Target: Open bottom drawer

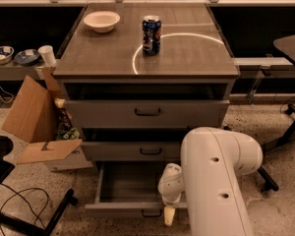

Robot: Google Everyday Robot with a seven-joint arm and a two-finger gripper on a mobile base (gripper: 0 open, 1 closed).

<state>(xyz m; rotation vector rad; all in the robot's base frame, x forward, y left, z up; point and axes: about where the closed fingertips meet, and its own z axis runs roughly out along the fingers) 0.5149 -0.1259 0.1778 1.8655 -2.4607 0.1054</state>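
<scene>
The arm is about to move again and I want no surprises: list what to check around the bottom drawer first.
1. Bottom drawer pulled out, tray showing: ok.
2. Gripper at the drawer's front edge, just right of the handle; hold on the handle: none.
3. Can and bowl upright on the cabinet top, back from the front edge: ok.
4. Cardboard box left of the cabinet, apart from the drawer: ok.
5. Black chair leg on the floor near the drawer's front left corner, a gap between them: ok.
</scene>
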